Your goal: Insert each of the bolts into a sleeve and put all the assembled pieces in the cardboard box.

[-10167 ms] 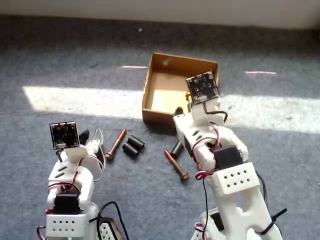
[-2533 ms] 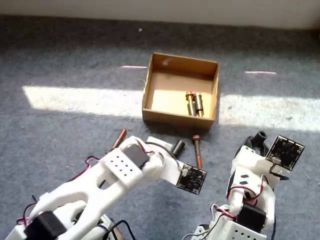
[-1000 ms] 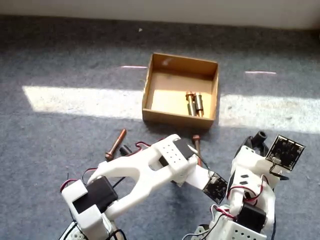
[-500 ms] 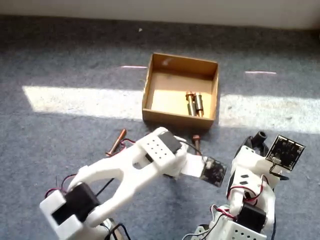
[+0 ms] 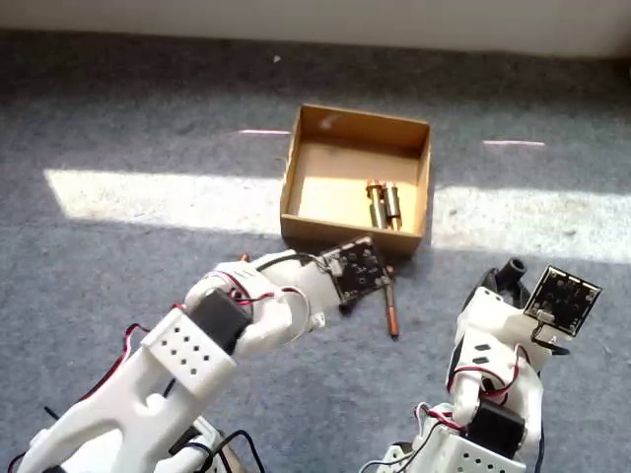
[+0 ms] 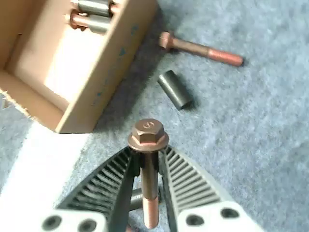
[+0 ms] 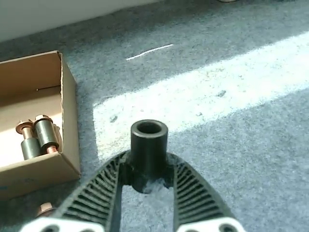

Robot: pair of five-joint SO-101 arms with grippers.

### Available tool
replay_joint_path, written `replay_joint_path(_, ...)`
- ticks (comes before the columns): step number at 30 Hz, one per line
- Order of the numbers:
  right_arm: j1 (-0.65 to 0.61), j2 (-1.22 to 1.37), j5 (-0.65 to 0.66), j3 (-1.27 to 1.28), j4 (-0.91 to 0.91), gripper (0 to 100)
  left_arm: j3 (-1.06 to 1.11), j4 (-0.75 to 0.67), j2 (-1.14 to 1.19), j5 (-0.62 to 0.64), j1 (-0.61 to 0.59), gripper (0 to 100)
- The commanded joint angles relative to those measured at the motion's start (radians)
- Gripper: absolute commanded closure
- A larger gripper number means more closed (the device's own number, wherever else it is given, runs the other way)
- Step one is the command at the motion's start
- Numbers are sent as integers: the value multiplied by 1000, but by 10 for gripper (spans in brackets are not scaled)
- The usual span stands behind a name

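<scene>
My left gripper point(image 6: 148, 159) is shut on a copper bolt point(image 6: 148, 137), held just above the carpet in front of the cardboard box point(image 6: 111, 72). A second bolt point(image 6: 200, 48) and a black sleeve point(image 6: 175, 89) lie loose on the carpet beyond it. That loose bolt point(image 5: 390, 310) lies right of the left arm's wrist. My right gripper point(image 7: 148, 169) is shut on a black sleeve point(image 7: 148, 145), open end up, right of the box point(image 7: 70, 111). The held sleeve point(image 5: 513, 268) sits at the right arm's tip. Two assembled pieces point(image 5: 383, 204) lie in the box point(image 5: 350, 236).
Grey carpet all round, crossed by a sunlit band point(image 5: 148, 197) level with the box. A wall point(image 5: 315, 15) runs along the far edge. The left arm point(image 5: 227, 325) stretches diagonally across the near carpet. A bolt head point(image 7: 46, 209) lies near the box's front corner.
The left arm's wrist has swung toward the box front. The right arm has moved right of the box with its sleeve.
</scene>
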Motion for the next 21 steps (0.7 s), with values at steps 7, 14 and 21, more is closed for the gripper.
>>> replay_joint_path(7,-117,-13,0,-10,-25,992,-1,-21,-403,347,-122,993)
replay_joint_path(14,-257,-13,-8,-10,-24,992,50,-25,-533,517,-122,993)
replay_joint_path(21,-397,-13,-8,-8,-19,992,231,-104,-731,532,-122,993)
